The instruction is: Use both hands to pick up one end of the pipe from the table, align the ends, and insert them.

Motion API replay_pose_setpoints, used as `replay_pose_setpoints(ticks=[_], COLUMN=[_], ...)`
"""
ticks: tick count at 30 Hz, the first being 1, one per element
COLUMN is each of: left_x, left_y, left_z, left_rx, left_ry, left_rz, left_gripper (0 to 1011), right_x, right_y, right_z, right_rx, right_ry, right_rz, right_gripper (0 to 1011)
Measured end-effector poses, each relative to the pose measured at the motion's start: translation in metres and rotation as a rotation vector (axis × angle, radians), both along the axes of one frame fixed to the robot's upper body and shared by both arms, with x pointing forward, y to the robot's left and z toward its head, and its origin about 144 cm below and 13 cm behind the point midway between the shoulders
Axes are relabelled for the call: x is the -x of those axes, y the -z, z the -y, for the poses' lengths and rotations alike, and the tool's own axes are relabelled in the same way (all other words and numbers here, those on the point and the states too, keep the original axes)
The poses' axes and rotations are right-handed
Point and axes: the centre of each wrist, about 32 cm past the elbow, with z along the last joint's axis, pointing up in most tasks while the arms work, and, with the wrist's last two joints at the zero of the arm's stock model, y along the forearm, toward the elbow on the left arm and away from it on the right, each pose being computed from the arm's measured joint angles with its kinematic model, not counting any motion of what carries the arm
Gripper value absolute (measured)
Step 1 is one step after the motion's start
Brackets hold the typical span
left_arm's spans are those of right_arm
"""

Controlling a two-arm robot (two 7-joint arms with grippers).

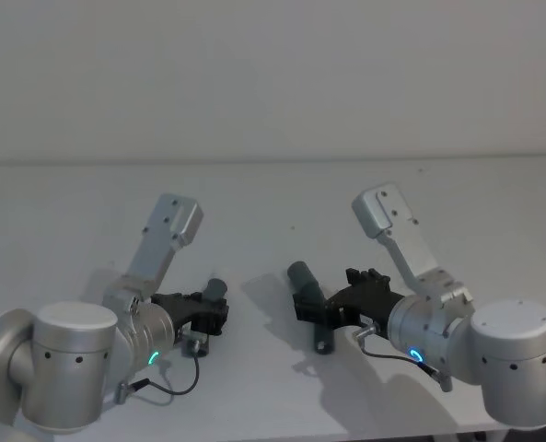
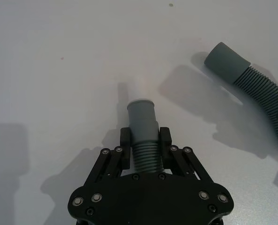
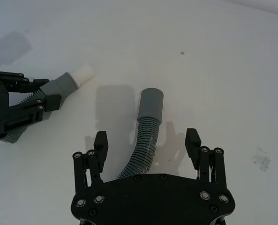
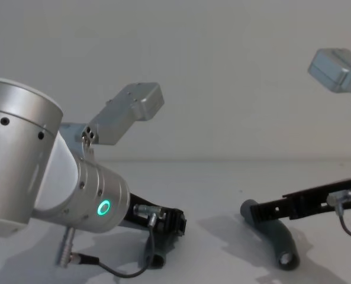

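Two grasps, one done: at the head view's lower left the left gripper point(image 2: 145, 145) is clamped on the white-tipped hose piece point(image 2: 142, 117); at lower centre, the right gripper point(image 3: 146, 140) straddles the other hose piece point(image 3: 150, 105), jaws apart. Next it likely must close, then lift and align.

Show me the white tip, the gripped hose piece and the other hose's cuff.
white tip point(image 3: 85, 74): right wrist view, side.
gripped hose piece point(image 2: 142, 119): left wrist view, smooth cuff.
other hose's cuff point(image 3: 151, 105): right wrist view, side wall.
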Motion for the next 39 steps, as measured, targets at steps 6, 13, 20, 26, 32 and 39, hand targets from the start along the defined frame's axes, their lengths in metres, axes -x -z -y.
replay_pose_setpoints(ticks=[6, 13, 20, 26, 32, 39], left_x=[0.000, 0.000, 0.000, 0.000, 0.000, 0.000], left_y=[0.000, 0.000, 0.000, 0.000, 0.000, 0.000], left_z=[0.000, 0.000, 0.000, 0.000, 0.000, 0.000], left_rx=[0.000, 0.000, 0.000, 0.000, 0.000, 0.000], left_ry=[0.000, 0.000, 0.000, 0.000, 0.000, 0.000], left_rz=[0.000, 0.000, 0.000, 0.000, 0.000, 0.000], left_gripper=[328, 328, 328, 328, 328, 328], right_x=[-0.004, -0.011, -0.019, -0.025, -0.028, -0.028], right_y=[0.001, 0.006, 0.012, 0.014, 0.017, 0.018], right_z=[0.001, 0.000, -0.003, -0.006, -0.007, -0.008], right_rx=[0.015, 0.031, 0.042, 0.046, 0.057, 0.065], right_ry=[-0.005, 0.008, 0.030, 0.037, 0.039, 0.036], right_rz=[-0.019, -0.036, -0.040, -0.042, -0.047, -0.057], right_gripper=[1002, 1002, 1002, 1002, 1002, 1003])
